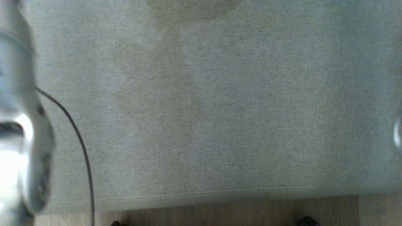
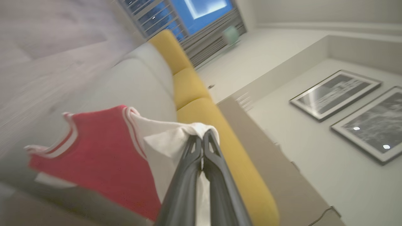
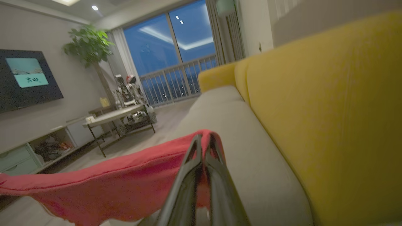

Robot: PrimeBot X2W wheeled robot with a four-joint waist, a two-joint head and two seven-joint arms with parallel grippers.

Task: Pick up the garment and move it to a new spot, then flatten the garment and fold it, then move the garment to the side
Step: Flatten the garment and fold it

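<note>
One garment, red with white striped trim and a white panel, and I have it at two places with my two grippers. My left gripper is pressed shut on a bunched white fold, fingers together with cloth between the tips. My right gripper is likewise clamped, on a red hem, and from there the red cloth runs off in a taut band away from the sofa's back, toward the room. The garment hangs in front of the one sofa, over its grey seat. Whether its lower edge touches the cushion I cannot tell.

In the head view, my pale forearm and one dark cable sit at the left end of the seat, whose grey cloth spreads wide and flat. The seat's front seam runs straight, with wooden floor just below it.

The yellow backrest rises close beside my right fingers and bounds the seat on that side. Above the sofa's back hang two framed pictures. One low table stands well apart from the sofa's front, open floor between them.
</note>
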